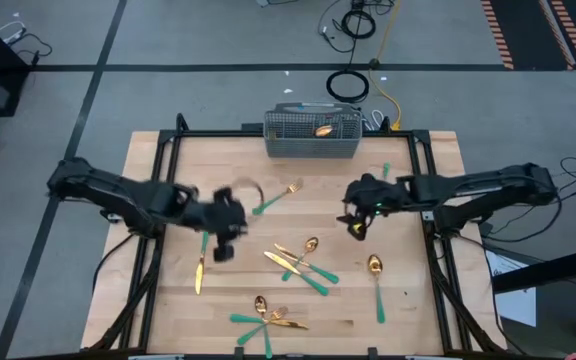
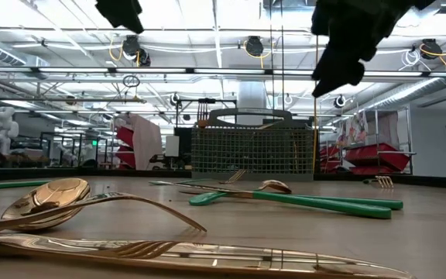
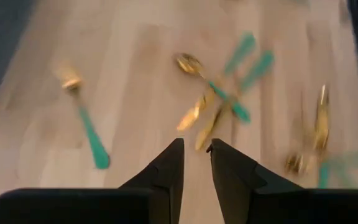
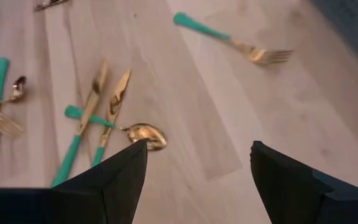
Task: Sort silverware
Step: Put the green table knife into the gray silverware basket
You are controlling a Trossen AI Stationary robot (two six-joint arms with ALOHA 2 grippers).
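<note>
Two grippers hover empty in front of the mesh caddy (image 1: 312, 133). Right gripper (image 4: 197, 163) spreads wide, angled toward the crossed pile of silverware (image 1: 303, 262) well short of the caddy, likely lining up a pick. Left gripper (image 3: 195, 158) hangs nearly closed, holding nothing, beside the same scatter.

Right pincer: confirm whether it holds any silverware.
No. The right pincer is open and empty above the table, a fork lying beyond it.
</note>
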